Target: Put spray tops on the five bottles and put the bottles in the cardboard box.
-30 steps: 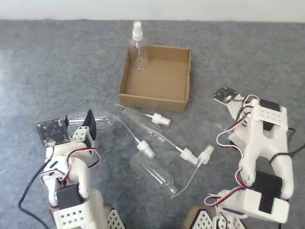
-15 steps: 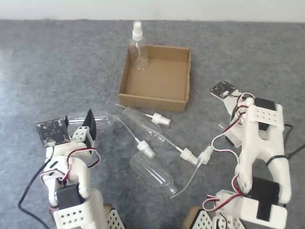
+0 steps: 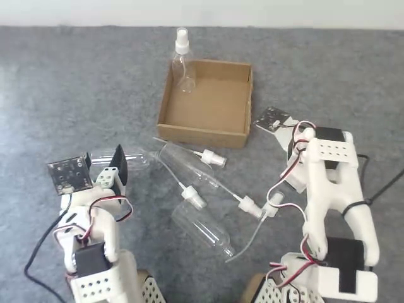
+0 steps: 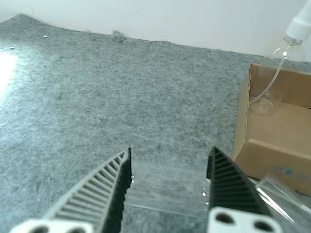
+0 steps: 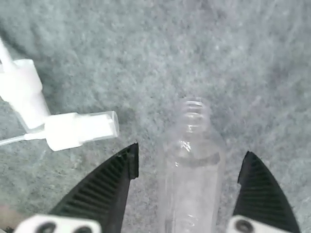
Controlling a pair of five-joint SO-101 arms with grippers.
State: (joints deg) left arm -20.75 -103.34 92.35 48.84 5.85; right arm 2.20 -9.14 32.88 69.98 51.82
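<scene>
A clear bottle with a white spray top [image 3: 181,60] stands in the far left corner of the cardboard box [image 3: 202,134]. My left gripper [image 4: 170,160] is open, its fingers on either side of a capless clear bottle [image 4: 165,189] lying on the carpet; in the high view that left gripper [image 3: 115,170] is at the left with the bottle [image 3: 136,158] in front of it. My right gripper [image 5: 189,155] is open around another capless bottle [image 5: 192,160], beside two loose spray tops [image 5: 77,128]. Two more bottles [image 3: 180,159] [image 3: 202,230] lie in the middle.
Loose spray tops with long tubes [image 3: 192,197] [image 3: 249,206] [image 3: 273,203] lie scattered between the arms on the grey carpet. The right arm [image 3: 325,170] stands close to the box's near right corner. A white wall edges the carpet behind the box.
The right arm has swung left, toward the box's near right corner and the loose spray tops. The left arm and the bottles have not moved.
</scene>
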